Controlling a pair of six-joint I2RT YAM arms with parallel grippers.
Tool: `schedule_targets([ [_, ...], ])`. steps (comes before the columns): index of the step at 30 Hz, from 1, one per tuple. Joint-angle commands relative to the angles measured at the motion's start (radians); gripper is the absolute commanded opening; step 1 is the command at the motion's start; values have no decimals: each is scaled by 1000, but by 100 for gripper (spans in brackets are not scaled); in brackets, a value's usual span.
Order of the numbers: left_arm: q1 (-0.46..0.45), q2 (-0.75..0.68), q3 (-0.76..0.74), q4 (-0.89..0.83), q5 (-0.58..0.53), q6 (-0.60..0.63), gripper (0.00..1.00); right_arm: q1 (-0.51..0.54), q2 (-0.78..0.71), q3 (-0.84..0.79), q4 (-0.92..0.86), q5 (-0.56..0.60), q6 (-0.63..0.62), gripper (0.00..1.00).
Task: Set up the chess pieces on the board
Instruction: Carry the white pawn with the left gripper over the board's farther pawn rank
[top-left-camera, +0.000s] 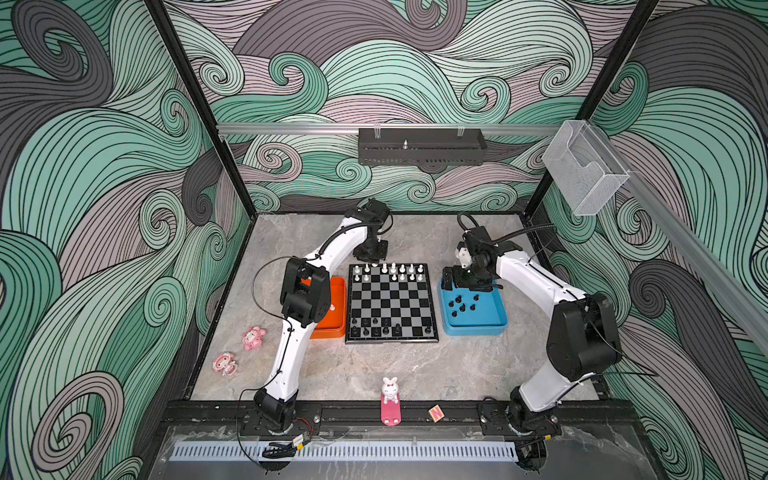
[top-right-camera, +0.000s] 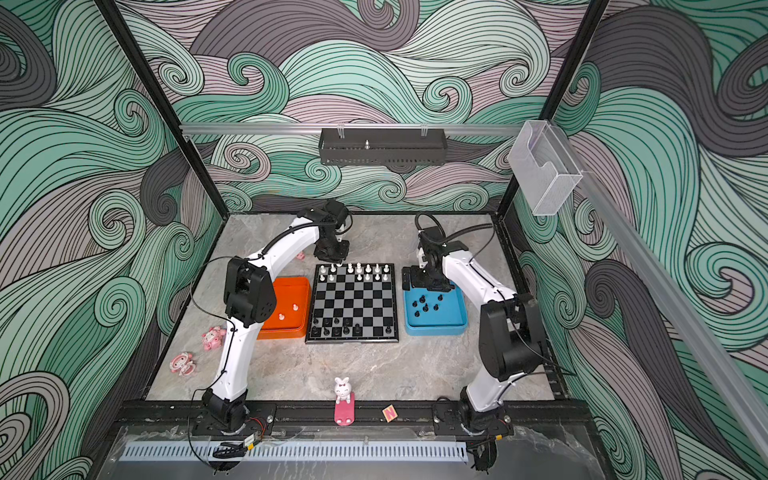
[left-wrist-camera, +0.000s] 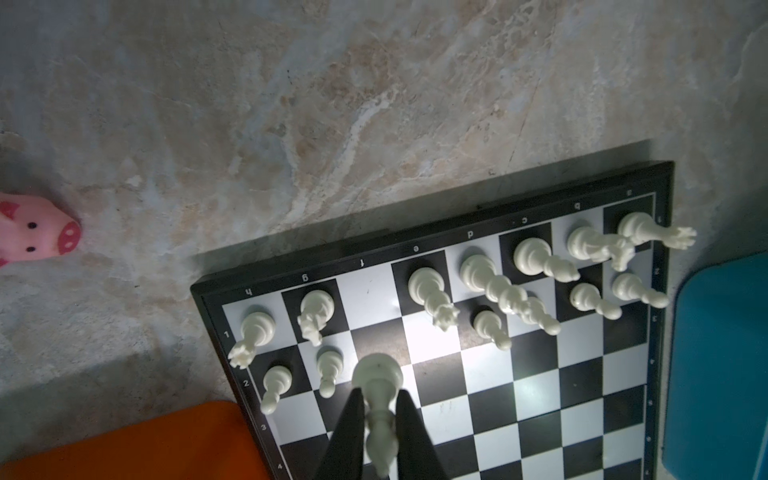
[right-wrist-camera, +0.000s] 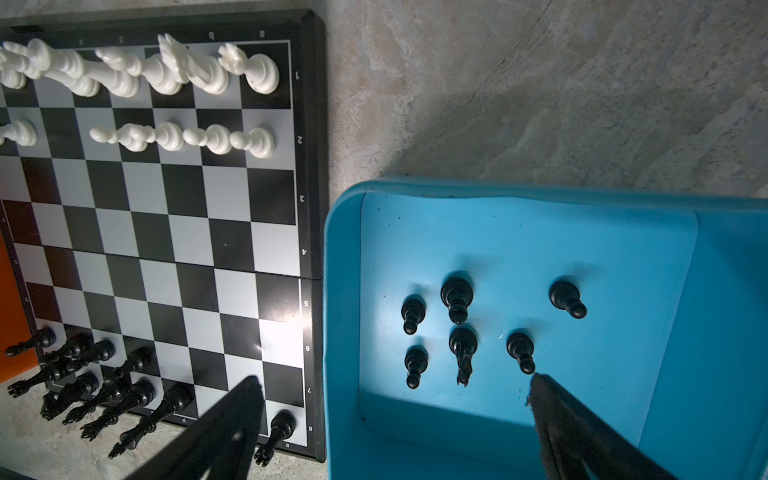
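The board (top-left-camera: 390, 340) lies in the middle of the table (top-left-camera: 415, 374). White pieces (top-left-camera: 392, 270) stand on its two far rows and black pieces (top-left-camera: 374, 330) on its near rows, with gaps in both.

The left gripper (left-wrist-camera: 379, 399) is clamped on one white piece (left-wrist-camera: 377, 370), a finger pressed to each side of the stem and the base pointing down at the board. That piece hangs over the board's far corner on the orange tray's side, just beside the white pawns (left-wrist-camera: 329, 365) there. Whether its base touches a square I cannot tell. In both top views this gripper (top-left-camera: 370, 251) stands at that same far corner.

The orange tray (top-right-camera: 291, 332) sits just beside the board's left edge, and two more white pieces (top-right-camera: 295, 307) stand in it. The blue tray (top-left-camera: 473, 330) sits just beside the board's right edge.

The right gripper (right-wrist-camera: 395, 378) hangs with its jaws wide apart, holding nothing, above the end of the blue tray nearest the board's far right corner. Six black pieces stand on the tray floor below it, and one pawn (right-wrist-camera: 521, 351) is just off a fingertip (right-wrist-camera: 540, 384).
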Motion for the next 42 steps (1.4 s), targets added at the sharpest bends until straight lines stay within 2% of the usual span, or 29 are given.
schedule_targets([
  [1, -2, 39, 22, 10, 4, -4, 18, -8, 5, 1, -3, -11, -14, 100],
  [42, -1, 121, 32, 44, 10, -11, 19, -15, 49, 6, -1, -27, -17, 100],
])
